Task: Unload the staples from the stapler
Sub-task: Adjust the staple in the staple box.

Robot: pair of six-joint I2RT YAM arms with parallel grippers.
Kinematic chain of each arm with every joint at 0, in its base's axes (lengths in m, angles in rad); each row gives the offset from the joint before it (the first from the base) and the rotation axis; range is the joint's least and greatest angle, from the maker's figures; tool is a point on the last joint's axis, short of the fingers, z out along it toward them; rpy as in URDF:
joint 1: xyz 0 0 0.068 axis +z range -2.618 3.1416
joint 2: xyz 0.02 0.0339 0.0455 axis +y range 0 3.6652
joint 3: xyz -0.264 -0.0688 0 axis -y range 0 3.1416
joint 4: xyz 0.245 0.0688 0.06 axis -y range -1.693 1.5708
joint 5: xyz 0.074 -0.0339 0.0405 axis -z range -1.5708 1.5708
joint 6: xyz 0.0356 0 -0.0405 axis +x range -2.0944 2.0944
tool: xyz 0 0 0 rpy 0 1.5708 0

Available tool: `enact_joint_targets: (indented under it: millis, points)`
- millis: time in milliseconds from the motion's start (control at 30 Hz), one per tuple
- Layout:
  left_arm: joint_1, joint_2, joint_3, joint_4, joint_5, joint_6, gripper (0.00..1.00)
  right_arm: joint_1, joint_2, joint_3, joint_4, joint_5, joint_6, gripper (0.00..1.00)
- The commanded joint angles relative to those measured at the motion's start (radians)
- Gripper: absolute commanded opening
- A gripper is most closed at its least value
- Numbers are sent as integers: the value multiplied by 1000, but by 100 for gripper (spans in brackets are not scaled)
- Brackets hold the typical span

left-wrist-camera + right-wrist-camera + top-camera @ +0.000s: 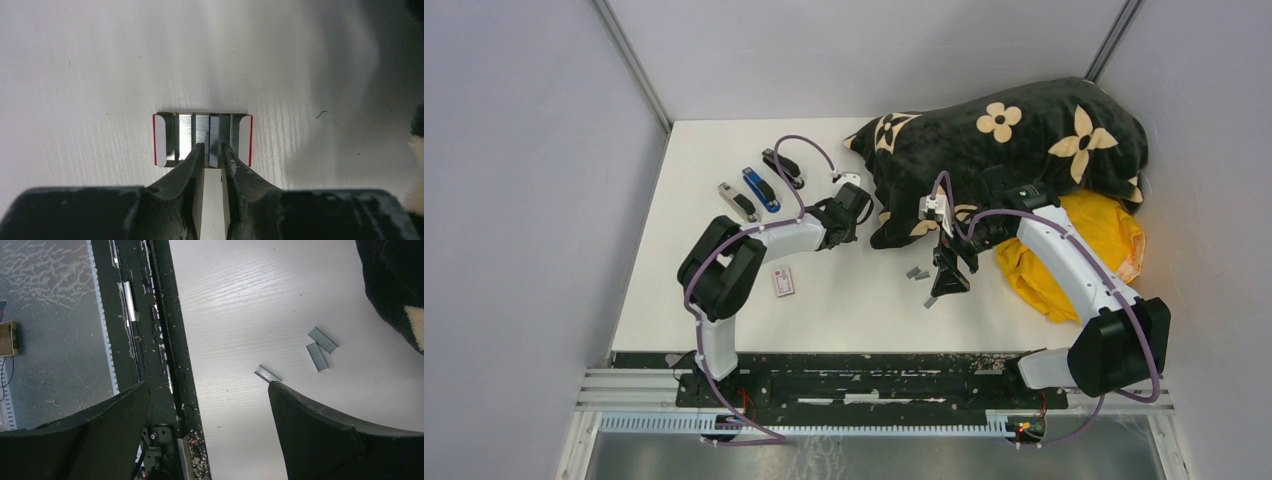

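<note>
Three staplers lie at the back left: a silver one (737, 201), a blue one (761, 189) and a black one (782, 167). My left gripper (856, 203) (214, 147) is nearly closed, its tips around one grey staple strip (214, 140) in a small open tray (159, 140) with red-edged white flaps that holds several strips. My right gripper (951, 278) is wide open and empty above the table. Two loose staple strips (322, 340) (317, 356) lie beside it, and a third (267, 373) lies at its right fingertip (280, 390). They also show in the top view (917, 272).
A closed red-and-white box (783, 281) lies on the table near the left arm. A black flowered blanket (1014, 140) and a yellow cloth (1104, 240) fill the back right. The table's dark front rail (165, 340) runs in front of the right gripper.
</note>
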Motion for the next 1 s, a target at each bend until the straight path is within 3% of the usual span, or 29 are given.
enact_joint_targets:
  millis: [0,167,700,967]
  points:
    - [4,5,43,31,-13,27,25,4,-1,38,-16,-35,-22,95]
    - [5,5,43,29,-16,28,19,5,-1,39,-16,-35,-22,95]
    - [4,28,63,8,-16,32,19,5,-2,39,-17,-35,-22,95]
    - [5,20,60,6,-20,32,10,6,-1,40,-18,-36,-23,95]
